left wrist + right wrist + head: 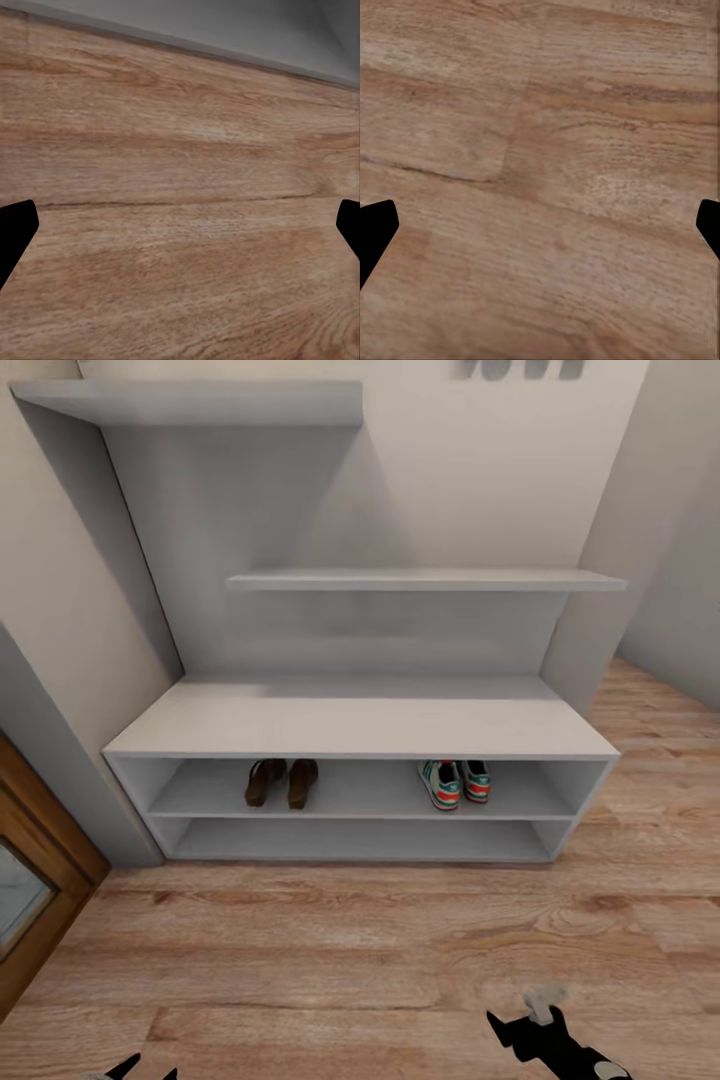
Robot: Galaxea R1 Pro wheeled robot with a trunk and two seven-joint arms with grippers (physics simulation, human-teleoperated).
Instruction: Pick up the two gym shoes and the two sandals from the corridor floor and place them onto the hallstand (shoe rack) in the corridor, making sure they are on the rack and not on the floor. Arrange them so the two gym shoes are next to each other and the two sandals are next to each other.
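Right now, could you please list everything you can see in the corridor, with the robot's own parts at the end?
Hallstand: one, pale grey, against the wall; low bench with two open shelves, two staggered upper shelves.
Sandals: two, dark brown, side by side on the left part of the upper open shelf.
Gym shoes: two, cream-white with green and red, side by side on the right part of the same shelf.
Corridor floor: light brown wood planks, in front of the hallstand.
Door frame: one, brown wood, at the left edge.
Left gripper: black fingers wide apart, above the floor.
Right gripper: black fingers wide apart, above the floor.
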